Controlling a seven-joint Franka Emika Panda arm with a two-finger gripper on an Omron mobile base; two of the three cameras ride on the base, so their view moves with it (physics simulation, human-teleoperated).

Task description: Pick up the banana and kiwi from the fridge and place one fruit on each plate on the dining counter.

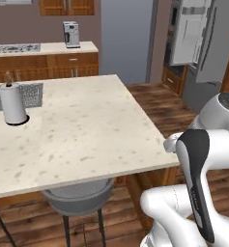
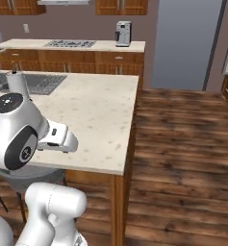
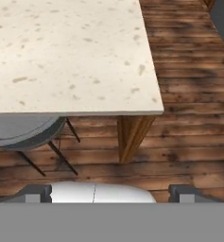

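Dark two-finger gripper [image 3: 111, 191] wide open w/ nothing in it, over floor in front of big beige speckled stone counter [image 3: 71, 56], right of grey stool [image 3: 23, 132].

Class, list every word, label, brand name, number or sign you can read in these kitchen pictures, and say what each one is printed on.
No text can be read in any view.
Coffee machine: no readable label; too small to tell.
Round mark on the arm's dark joint: blurred, unreadable.
Paper towel roll, dining counter, fridge: no markings.

Dark plank floor [image 2: 183, 144]; grey stool [image 1: 79, 198]; wood cabinets [image 1: 67, 6].
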